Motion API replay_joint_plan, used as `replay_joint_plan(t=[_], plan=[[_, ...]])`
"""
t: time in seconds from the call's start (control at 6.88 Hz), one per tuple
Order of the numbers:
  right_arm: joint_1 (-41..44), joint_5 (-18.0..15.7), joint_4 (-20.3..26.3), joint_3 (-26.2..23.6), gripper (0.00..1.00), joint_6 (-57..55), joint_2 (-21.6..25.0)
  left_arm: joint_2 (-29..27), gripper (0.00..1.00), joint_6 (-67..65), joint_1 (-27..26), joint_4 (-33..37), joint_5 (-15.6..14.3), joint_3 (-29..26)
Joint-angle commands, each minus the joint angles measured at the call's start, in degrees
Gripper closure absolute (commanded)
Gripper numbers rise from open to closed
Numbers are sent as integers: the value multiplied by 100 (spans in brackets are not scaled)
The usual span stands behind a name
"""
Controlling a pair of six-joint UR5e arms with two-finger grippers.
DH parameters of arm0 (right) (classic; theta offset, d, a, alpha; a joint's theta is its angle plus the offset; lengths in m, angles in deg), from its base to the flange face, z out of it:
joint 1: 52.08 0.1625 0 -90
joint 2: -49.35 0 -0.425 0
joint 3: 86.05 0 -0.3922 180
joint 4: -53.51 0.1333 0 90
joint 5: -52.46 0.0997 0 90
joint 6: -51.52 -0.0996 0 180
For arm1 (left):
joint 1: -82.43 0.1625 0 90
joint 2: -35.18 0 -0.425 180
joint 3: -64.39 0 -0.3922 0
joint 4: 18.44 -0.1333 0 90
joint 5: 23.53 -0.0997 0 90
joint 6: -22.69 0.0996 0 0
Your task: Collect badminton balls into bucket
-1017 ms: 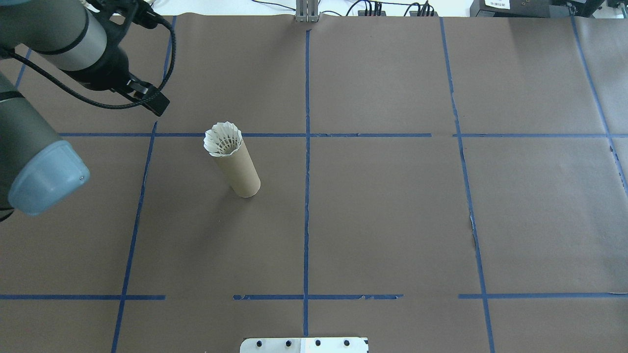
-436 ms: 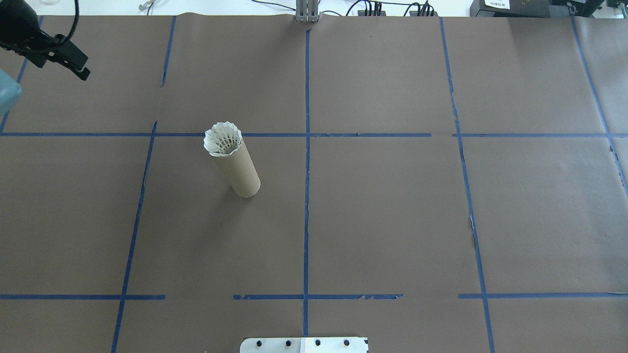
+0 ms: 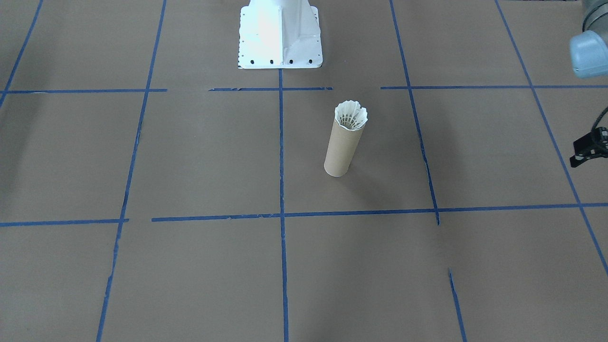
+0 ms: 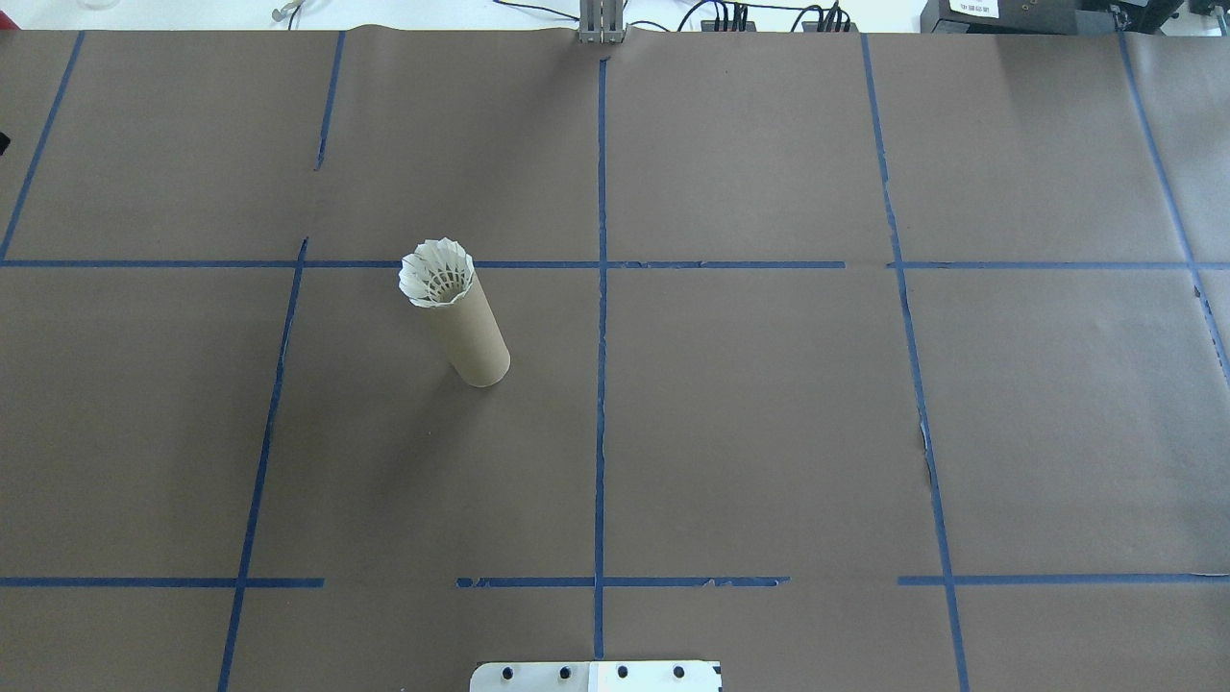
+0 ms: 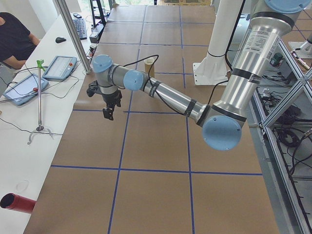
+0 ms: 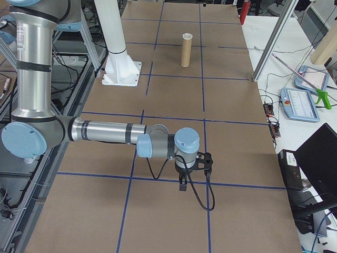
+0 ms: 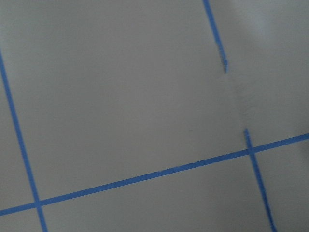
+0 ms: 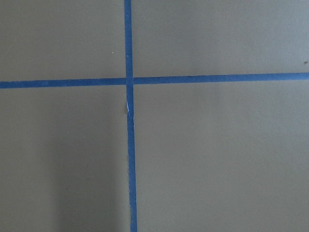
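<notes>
Shuttlecock (image 4: 437, 273) in tube (image 4: 468, 333) — cork tip hidden

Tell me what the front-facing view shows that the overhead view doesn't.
Only the front-facing view shows the left arm's blue joint cap and, at the right edge, a black piece near its wrist. Only the overhead view shows cables and black equipment beyond the table's far edge. Both show the white feather shuttlecock sitting skirt-up in the top of the upright brown cardboard tube, and the white metal robot base.
</notes>
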Motion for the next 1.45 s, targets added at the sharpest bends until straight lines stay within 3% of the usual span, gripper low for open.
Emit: replay_joint_plan(t=[0.0, 0.29, 0.73, 1.31], plan=[[5, 4, 0, -3, 0, -5, 0, 1141, 0, 279, -391, 710, 59, -279], [-4, -5, 0, 5, 0, -5, 0, 1278, 0, 296, -604, 803, 260, -743], [-4, 4, 0, -3, 0, -5, 0, 1226, 0, 296, -1261, 750, 174, -728], [-4, -5, 0, 5, 0, 4, 0, 1253, 0, 375, -1272, 741, 183, -526]])
